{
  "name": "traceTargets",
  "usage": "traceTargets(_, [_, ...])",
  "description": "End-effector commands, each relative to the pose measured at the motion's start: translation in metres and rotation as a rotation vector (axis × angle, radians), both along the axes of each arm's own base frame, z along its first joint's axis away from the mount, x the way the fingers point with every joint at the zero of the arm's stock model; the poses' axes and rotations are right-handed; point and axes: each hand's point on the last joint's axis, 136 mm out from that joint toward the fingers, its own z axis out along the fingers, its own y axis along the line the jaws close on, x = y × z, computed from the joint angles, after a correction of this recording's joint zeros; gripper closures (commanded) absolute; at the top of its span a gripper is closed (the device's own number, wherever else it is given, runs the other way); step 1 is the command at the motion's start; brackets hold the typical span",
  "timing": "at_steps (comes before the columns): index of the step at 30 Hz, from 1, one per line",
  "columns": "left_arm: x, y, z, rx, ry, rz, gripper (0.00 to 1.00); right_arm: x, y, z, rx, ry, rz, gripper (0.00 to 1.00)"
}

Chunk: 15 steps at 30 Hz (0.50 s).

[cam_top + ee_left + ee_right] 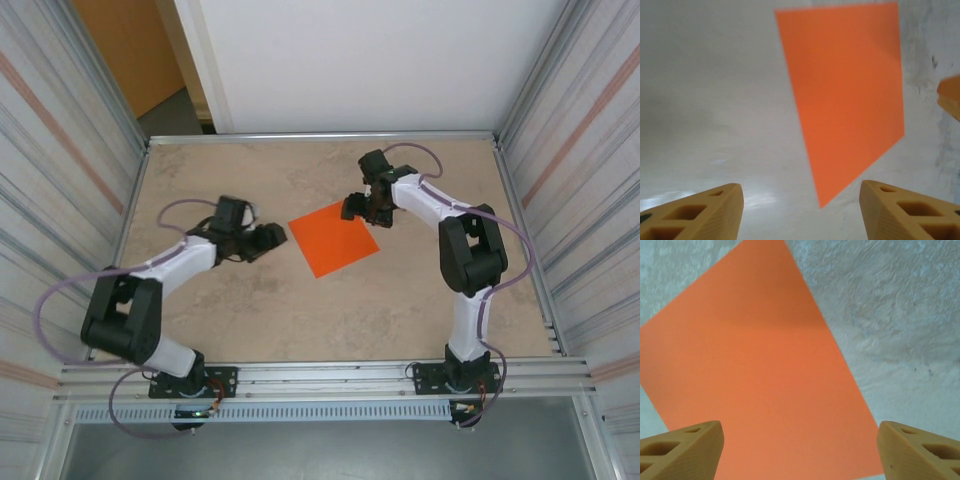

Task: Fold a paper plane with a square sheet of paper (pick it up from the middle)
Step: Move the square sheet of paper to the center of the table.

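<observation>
Overhead view: the square sheet of paper (334,238) lay flat near the middle of the surface (300,310), turned corner-on to the arms, unfolded. The left pincer (268,238) stood just beside its left corner. The right pincer (352,207) was at its far corner, hiding the paper's tip there. From above both pincers read as dark shapes, their jaws hard to make out.

Left wrist view: two fingertips (695,212) stood well apart with nothing between them, the sheet's near corner lying in the gap. A yellow-orange wedge (950,97) was cut off by the right edge, too little showing to identify.

Right wrist view: the fingertips (680,447) were likewise spread and empty. The sheet ran out of frame at top and left, one corner hidden behind a finger. Contact with the paper could not be judged.
</observation>
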Motion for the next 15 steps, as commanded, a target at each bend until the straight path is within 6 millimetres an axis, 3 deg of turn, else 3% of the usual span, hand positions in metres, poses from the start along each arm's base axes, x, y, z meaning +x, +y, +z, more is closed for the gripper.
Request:
traceTargets(1, [0.022,-0.039,0.011,-0.083,-0.006,0.040,0.42,0.011,0.008,-0.009,0.125,0.053,0.027,0.29])
traceTargets(7, [0.033,-0.086,-0.002,-0.112,0.062,0.019,0.55,0.017,0.015,-0.020,0.217,0.113,0.027,0.49])
traceTargets(15, [0.033,-0.094,-0.013,-0.064,0.138,0.065,0.66,0.009,0.019,-0.030,0.243,0.155,0.049,0.59])
